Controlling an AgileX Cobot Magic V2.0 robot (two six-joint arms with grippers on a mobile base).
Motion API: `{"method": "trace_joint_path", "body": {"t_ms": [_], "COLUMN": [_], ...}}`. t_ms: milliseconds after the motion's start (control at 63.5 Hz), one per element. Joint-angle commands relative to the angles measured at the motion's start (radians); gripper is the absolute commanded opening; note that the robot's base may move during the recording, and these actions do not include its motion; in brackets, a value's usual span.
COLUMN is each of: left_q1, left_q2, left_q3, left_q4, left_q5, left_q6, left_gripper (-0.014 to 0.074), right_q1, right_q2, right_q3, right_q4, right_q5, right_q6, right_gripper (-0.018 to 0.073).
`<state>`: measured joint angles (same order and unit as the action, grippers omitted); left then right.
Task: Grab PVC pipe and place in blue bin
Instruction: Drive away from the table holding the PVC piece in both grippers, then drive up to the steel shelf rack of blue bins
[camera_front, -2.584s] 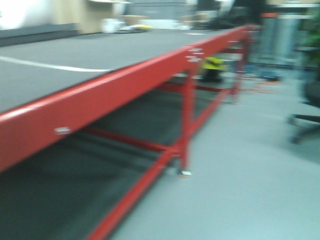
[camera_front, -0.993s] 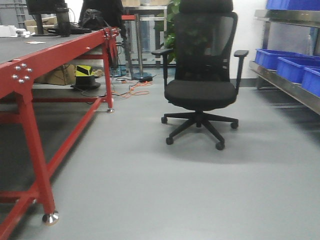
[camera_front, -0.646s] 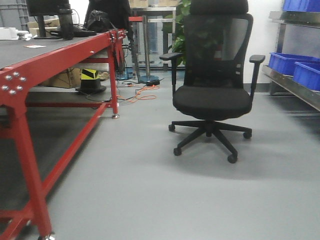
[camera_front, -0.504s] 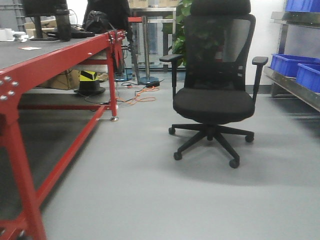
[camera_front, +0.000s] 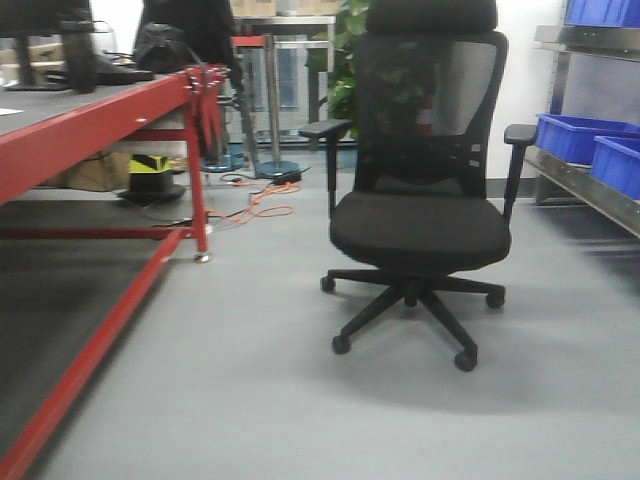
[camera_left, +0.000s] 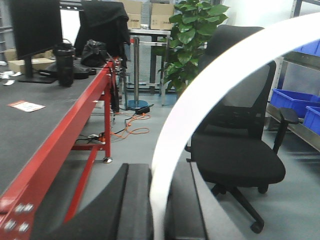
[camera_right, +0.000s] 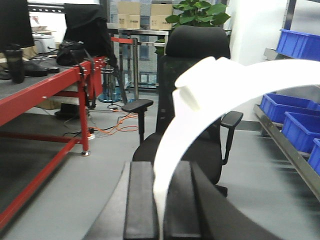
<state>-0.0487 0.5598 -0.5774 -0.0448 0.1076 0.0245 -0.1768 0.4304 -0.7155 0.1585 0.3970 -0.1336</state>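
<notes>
Holding fast: left gripper (camera_left: 159, 170) clamped on a PVC pipe (camera_left: 197, 100), a smooth white band rising from between the black fingers and arching up to the right. Likewise the right gripper (camera_right: 159, 172), clamped on a second PVC pipe (camera_right: 185, 125): same white arch, with a raised rounded step near its crown. Beyond the office chair (camera_front: 420, 225), blue bins (camera_front: 585, 135) on a shelf.
</notes>
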Motion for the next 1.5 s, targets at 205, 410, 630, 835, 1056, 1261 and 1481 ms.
{"method": "trace_joint_path", "body": {"t_ms": [205, 410, 630, 835, 1056, 1261, 1481], "left_q1": [-0.004, -0.004, -0.004, -0.004, -0.004, -0.004, -0.004], "left_q2": [-0.003, -0.003, -0.003, -0.003, -0.003, -0.003, -0.003], "left_q3": [-0.004, -0.004, -0.004, -0.004, -0.004, -0.004, -0.004], "left_q4": [-0.001, -0.001, -0.001, -0.001, -0.001, -0.001, -0.001], "left_q5": [-0.028, -0.028, -0.028, -0.028, -0.028, -0.028, -0.028], "left_q6": [-0.009, -0.009, -0.009, -0.009, -0.009, -0.009, -0.009], "left_gripper": [-0.0111, -0.0111, -0.0111, -0.0111, -0.0111, -0.0111, -0.0111], "right_q1": [0.002, 0.002, 0.002, 0.002, 0.002, 0.002, 0.002], "right_q2": [-0.004, -0.004, -0.004, -0.004, -0.004, -0.004, -0.004], "right_q3": [-0.002, -0.002, -0.002, -0.002, -0.002, -0.002, -0.002], "right_q4": [-0.001, -0.001, -0.001, -0.001, -0.001, -0.001, -0.001], "right_q5": [-0.031, -0.031, -0.031, -0.031, -0.031, -0.031, -0.031], "right_q6": [-0.007, -0.007, -0.007, -0.007, -0.007, -0.007, -0.007], "right_gripper": [-0.0162, -0.0162, -0.0162, -0.0162, -0.0162, -0.0162, -0.0162]}}
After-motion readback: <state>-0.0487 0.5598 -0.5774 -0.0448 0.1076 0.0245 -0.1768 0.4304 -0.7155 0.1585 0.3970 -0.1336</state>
